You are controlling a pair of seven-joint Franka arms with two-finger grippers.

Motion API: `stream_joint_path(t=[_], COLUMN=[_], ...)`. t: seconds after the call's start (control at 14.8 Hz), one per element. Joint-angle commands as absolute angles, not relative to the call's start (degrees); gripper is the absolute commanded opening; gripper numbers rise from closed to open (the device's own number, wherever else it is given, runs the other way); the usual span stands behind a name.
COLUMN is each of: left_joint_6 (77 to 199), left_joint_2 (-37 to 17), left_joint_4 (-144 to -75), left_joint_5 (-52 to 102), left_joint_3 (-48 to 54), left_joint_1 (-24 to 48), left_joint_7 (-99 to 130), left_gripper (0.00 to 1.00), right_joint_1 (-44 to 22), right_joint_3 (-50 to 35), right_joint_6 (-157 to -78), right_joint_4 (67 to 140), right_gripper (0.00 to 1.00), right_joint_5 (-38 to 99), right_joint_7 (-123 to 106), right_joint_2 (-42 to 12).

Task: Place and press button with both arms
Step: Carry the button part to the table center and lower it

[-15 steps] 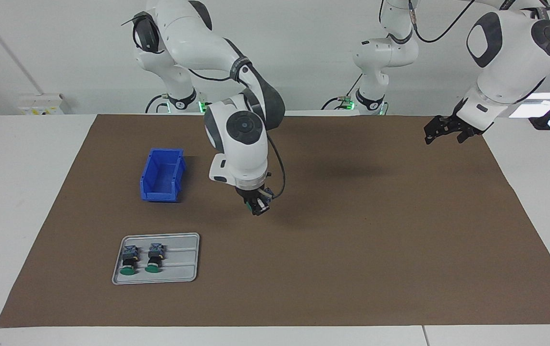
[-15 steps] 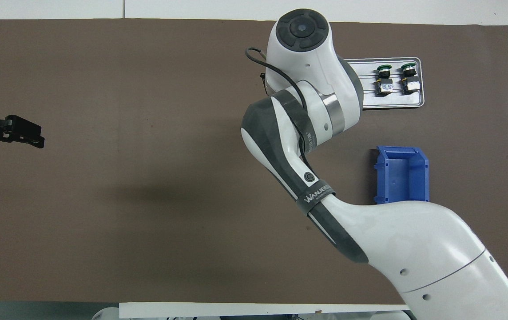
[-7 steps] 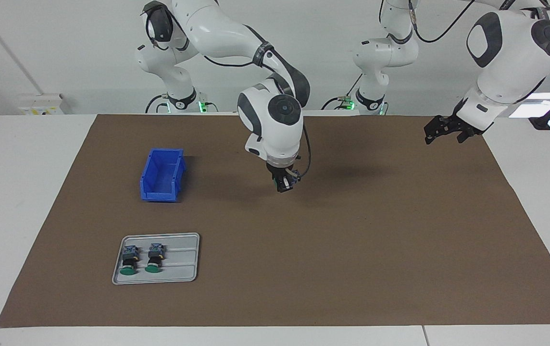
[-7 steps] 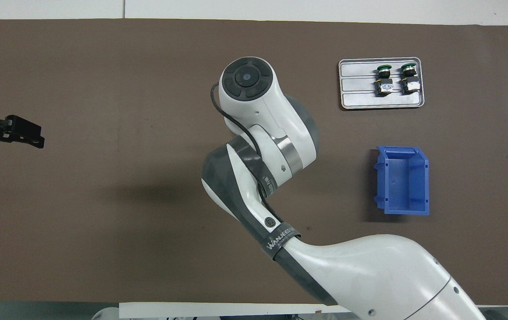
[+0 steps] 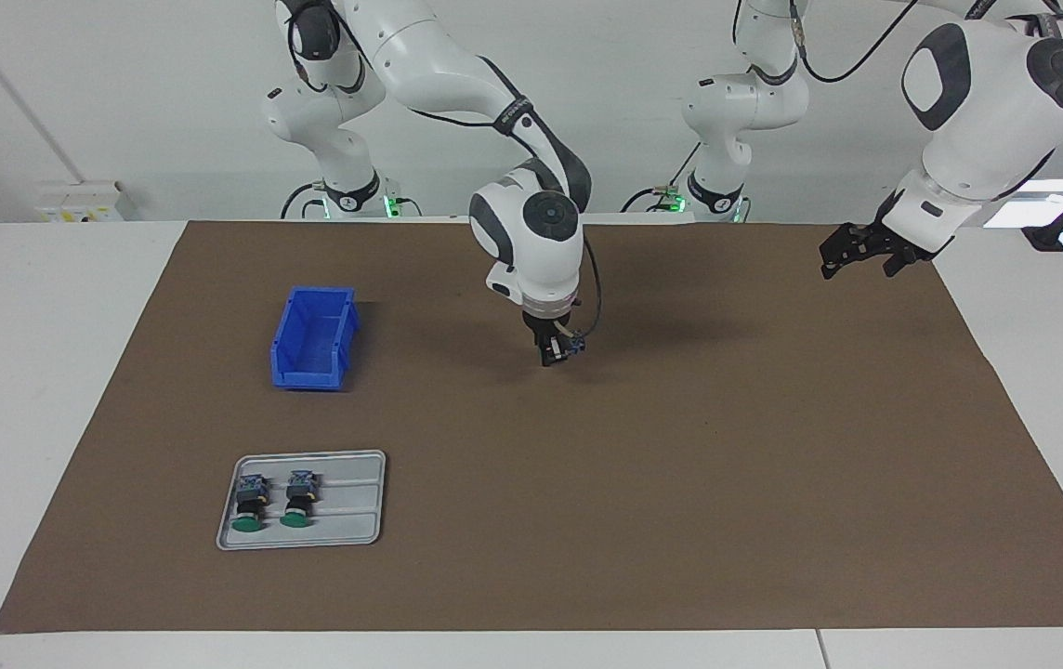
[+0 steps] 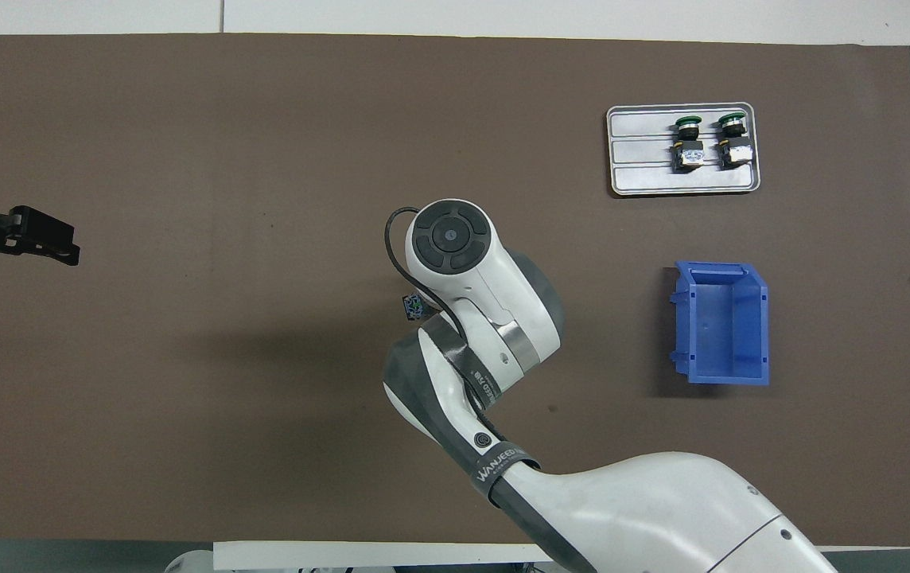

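Note:
My right gripper (image 5: 552, 356) hangs low over the middle of the brown mat, pointing down, shut on a button (image 5: 572, 346) whose blue-grey block sticks out beside the fingers. In the overhead view the right wrist covers the gripper and only a bit of that button (image 6: 414, 306) peeks out. Two more green-capped buttons (image 5: 248, 506) (image 5: 297, 500) lie side by side on the grey tray (image 5: 350, 502). My left gripper (image 5: 852, 255) waits open in the air over the mat's edge at the left arm's end, also seen as the left gripper (image 6: 41, 243) from overhead.
An empty blue bin (image 5: 313, 336) stands on the mat, nearer to the robots than the tray (image 6: 646, 171), at the right arm's end. The brown mat (image 5: 680, 483) covers most of the white table.
The right gripper has carried the button away from the tray side, toward the mat's middle and the robots. The left arm has not moved.

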State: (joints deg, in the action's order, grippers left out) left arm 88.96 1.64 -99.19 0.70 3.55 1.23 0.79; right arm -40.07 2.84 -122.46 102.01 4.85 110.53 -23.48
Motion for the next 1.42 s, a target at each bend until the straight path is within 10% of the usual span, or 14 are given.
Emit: stream_joint_path(t=[0.0, 0.68, 0.95, 1.35], left_joint_6=[89.1, 89.1, 89.1, 89.2], left_joint_2=[1.6, 1.6, 1.6, 1.6], left_joint_4=[-98.7, -98.7, -98.7, -98.7], left_joint_5=[1.1, 1.1, 1.1, 1.1], left_joint_3=[3.5, 3.5, 3.5, 3.6], left_joint_1=[1.0, 1.0, 1.0, 1.2], left_joint_7=[0.1, 0.1, 0.1, 0.2], left_gripper=[1.00, 1.00, 1.00, 1.00], right_joint_1=[-39.7, -37.9, -38.0, -37.5], right_joint_3=[2.6, 2.7, 2.7, 2.8], right_joint_6=[-123.9, -130.1, -130.1, -126.9], right_joint_4=[105.7, 109.5, 109.9, 108.6], right_gripper=[0.22, 0.25, 0.70, 0.85], right_joint_5=[6.0, 6.3, 6.3, 6.1], right_joint_7=[112.8, 115.2, 115.4, 112.4], right_joint_2=[-20.5, -20.0, -20.0, -20.0])
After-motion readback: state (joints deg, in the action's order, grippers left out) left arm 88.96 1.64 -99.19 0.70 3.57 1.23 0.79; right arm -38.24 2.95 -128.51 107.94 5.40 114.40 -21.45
